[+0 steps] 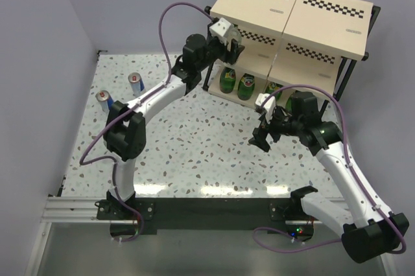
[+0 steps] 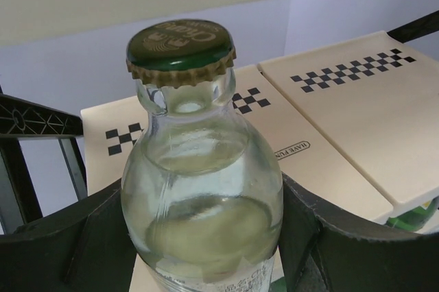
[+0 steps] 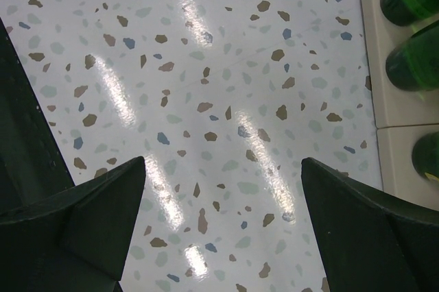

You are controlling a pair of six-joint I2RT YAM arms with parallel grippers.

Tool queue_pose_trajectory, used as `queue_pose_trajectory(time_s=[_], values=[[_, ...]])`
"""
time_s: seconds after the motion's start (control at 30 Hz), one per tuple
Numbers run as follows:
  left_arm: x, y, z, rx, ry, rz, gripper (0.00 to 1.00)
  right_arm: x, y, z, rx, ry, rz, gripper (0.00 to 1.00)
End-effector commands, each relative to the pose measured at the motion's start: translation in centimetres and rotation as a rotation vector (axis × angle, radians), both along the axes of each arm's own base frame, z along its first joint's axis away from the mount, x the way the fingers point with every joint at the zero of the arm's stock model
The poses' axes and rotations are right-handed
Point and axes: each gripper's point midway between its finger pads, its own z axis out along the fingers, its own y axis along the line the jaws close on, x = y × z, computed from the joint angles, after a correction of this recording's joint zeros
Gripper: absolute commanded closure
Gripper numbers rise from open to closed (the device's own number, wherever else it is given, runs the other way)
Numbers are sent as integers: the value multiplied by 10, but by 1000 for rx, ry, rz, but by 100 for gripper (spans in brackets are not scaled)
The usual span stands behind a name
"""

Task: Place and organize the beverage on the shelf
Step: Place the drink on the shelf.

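Left claw (image 2: 206, 258) is part-closed round a clear bottle (image 2: 206, 189), held upright over a shelf (image 2: 343, 100) board, apparently beneath the top tier. Right claw (image 3: 223, 168) is wide open and empty above the worktop (image 3: 206, 66). Likely hazards: the cap striking the board overhead, or the bottle toppling if released high.

Speckled white tabletop (image 1: 207, 153), glare streaks across it. Plain pale walls (image 1: 39, 30) left and behind. Aluminium rail (image 1: 71, 210) along near edge, black plate (image 1: 214, 208) alongside.
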Motion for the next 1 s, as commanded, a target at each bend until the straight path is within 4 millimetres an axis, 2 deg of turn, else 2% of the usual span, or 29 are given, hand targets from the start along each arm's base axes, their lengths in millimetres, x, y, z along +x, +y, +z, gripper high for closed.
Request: queue_pose_trajectory(time_s=[0.0, 0.33, 0.57, 0.67, 0.7, 0.8, 0.9, 0.97], values=[[1, 16, 103, -138, -257, 36, 100, 3, 3, 5, 15, -34, 23, 1], [17, 21, 100, -151, -318, 113, 100, 4, 3, 3, 12, -28, 22, 1], [28, 20, 89, -153, -319, 139, 100, 4, 3, 2, 11, -26, 23, 1], [28, 20, 83, -151, -312, 140, 84, 4, 3, 2, 11, -26, 21, 1], [27, 21, 85, -155, -313, 141, 68, 5, 3, 3, 11, -30, 22, 1], [25, 23, 83, -156, -310, 149, 38, 4, 3, 2, 11, -29, 21, 1], [24, 24, 82, -153, -307, 150, 24, 4, 3, 2, 11, -25, 21, 1], [23, 25, 83, -154, -304, 149, 20, 5, 2, 2, 11, -27, 20, 1]])
